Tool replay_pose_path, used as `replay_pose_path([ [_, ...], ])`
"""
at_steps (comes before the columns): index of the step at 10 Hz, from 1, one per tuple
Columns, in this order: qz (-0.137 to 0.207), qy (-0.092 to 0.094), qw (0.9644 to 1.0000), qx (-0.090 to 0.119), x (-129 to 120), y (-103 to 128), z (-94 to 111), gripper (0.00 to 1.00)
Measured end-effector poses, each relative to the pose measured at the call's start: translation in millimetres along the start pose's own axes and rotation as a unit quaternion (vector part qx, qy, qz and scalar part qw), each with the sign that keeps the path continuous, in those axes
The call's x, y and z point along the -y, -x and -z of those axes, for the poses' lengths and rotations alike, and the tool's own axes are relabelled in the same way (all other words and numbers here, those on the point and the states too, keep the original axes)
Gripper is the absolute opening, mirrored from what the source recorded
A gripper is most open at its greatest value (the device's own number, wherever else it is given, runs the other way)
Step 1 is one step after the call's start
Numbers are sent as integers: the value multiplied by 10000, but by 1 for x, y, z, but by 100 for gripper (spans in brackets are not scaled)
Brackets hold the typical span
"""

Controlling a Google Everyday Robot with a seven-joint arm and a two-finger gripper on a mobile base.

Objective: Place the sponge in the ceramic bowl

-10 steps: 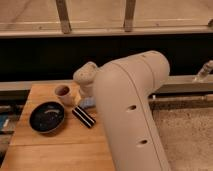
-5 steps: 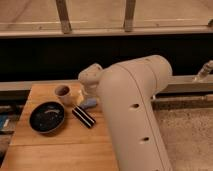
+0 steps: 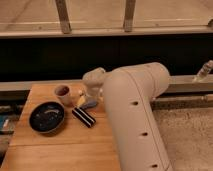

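The light-blue sponge lies on the wooden table, just right of the pale cup. The ceramic bowl, dark, wide and shallow, sits on the table's left side with nothing in it. My gripper hangs below the pale wrist, at the sponge's right end, and is largely hidden by the arm. Whether it touches the sponge I cannot tell.
A black oblong block with white stripes lies between the bowl and the sponge. My bulky arm covers the table's right edge. Behind the table runs a ledge below dark glass, and speckled floor lies to the right.
The wrist has shifted a little to the right and dropped lower over the sponge. Sponge, bowl, cup and block stay where they were.
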Motion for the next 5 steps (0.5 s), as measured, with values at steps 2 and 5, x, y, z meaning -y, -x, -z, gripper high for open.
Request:
replay_pose_path([
  [2, 82, 28, 10000, -12, -5, 3, -3, 75],
  [5, 183, 76, 9998, 19, -12, 5, -4, 48],
])
